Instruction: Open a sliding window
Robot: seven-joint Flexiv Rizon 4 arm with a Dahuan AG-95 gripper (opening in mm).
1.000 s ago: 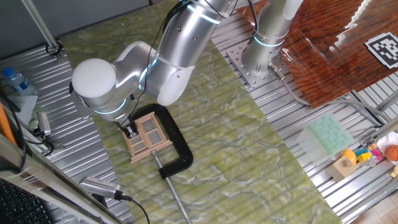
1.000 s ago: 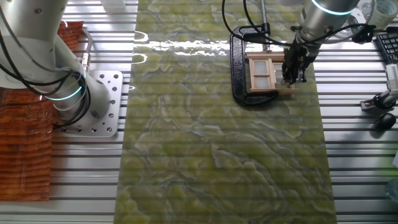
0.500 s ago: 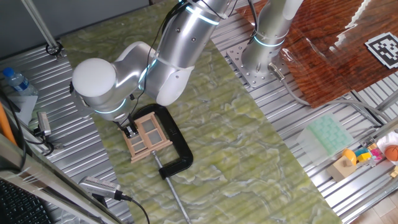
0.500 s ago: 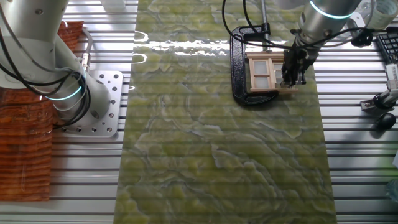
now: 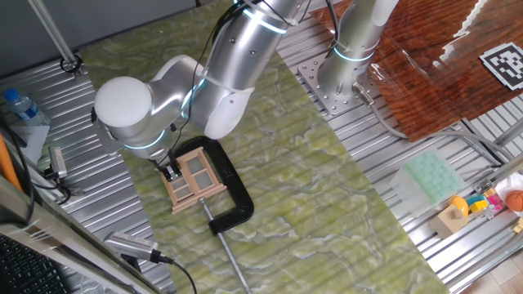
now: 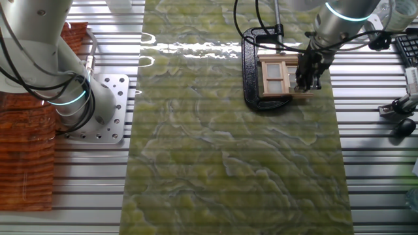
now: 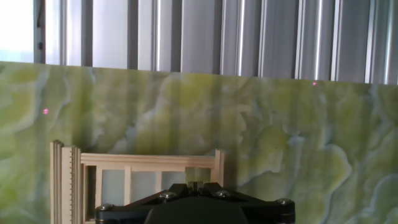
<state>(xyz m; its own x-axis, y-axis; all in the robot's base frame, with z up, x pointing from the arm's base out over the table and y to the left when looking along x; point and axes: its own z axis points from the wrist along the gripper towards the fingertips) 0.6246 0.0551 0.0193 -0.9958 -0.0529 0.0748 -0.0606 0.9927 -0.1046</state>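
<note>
The sliding window (image 5: 194, 179) lies flat on the green-marbled table (image 5: 327, 204), pinned inside the mouth of a black C-clamp (image 5: 231, 193), likely so the frame holds firm while the sash is pushed. The pincer (image 5: 171, 172) sits low at the window's left edge in one fixed view, touching or just above the wood; it is closed. The arm (image 5: 229, 73) reaches down over it, wrist bent so the hand points straight at the table.
</note>
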